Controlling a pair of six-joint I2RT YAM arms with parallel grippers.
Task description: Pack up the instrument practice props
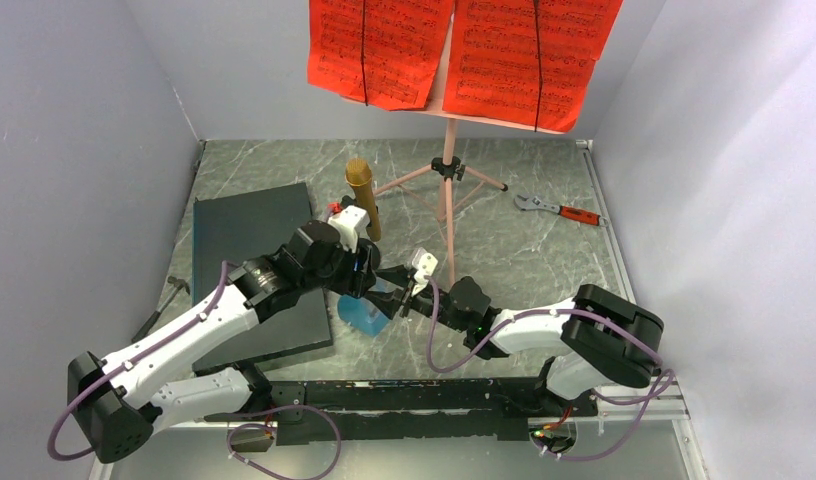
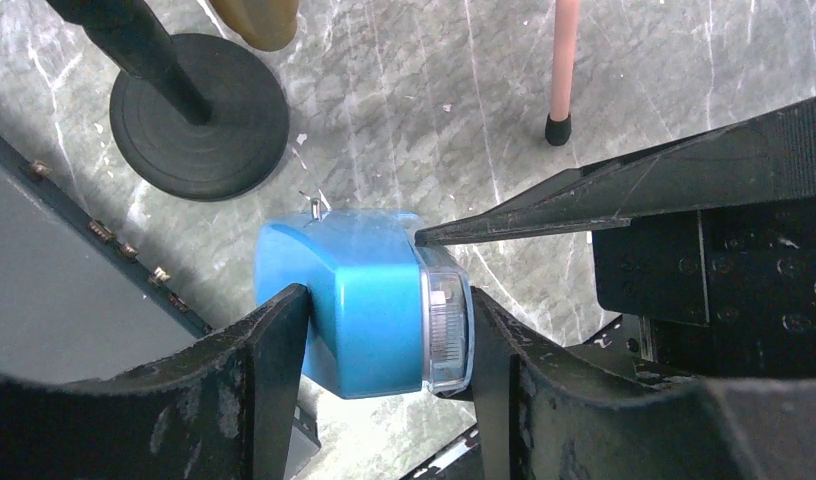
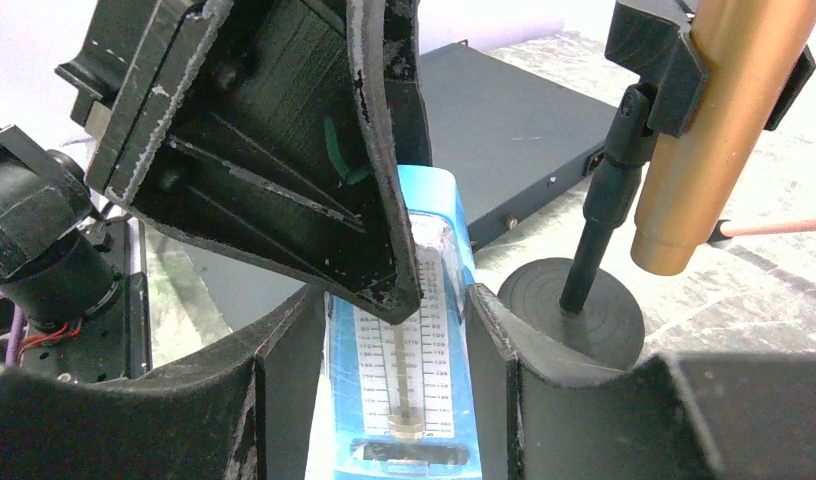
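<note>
Grey-green marbled stone forms the table (image 1: 544, 250), which is closed in by pale lilac walls (image 1: 84, 120) on three sides. At the back stands the pink tripod music stand (image 1: 447, 170), its feet on the stone and the red sheet-music pages (image 1: 464, 50) spread across its desk. A red-handled wrench (image 1: 559, 208) lies to the right of the tripod, well apart from the arms. A large dark slab (image 1: 249, 240) lies flat on the left half of the table.

Both arms meet near the middle of the table, over the small blue metronome (image 1: 364, 315), which stands just beside the slab's right edge. The gold microphone (image 1: 361, 195) rises on its black round-base stand just behind it.

The overhead view hides the grasp under the arms, and the wrist cameras show it. From the left wrist, the left gripper (image 2: 389, 330) has one finger against the metronome's blue back and the other against its clear front cover, clamping it. A finger of the other arm points in at the upper edge. From the right wrist, the right gripper (image 3: 394, 330) has closed on the metronome's two sides. The printed scale and pendulum show between its fingers, partly covered by a finger of the left arm. Both wrist views show the connectors along the slab's edge.
</note>
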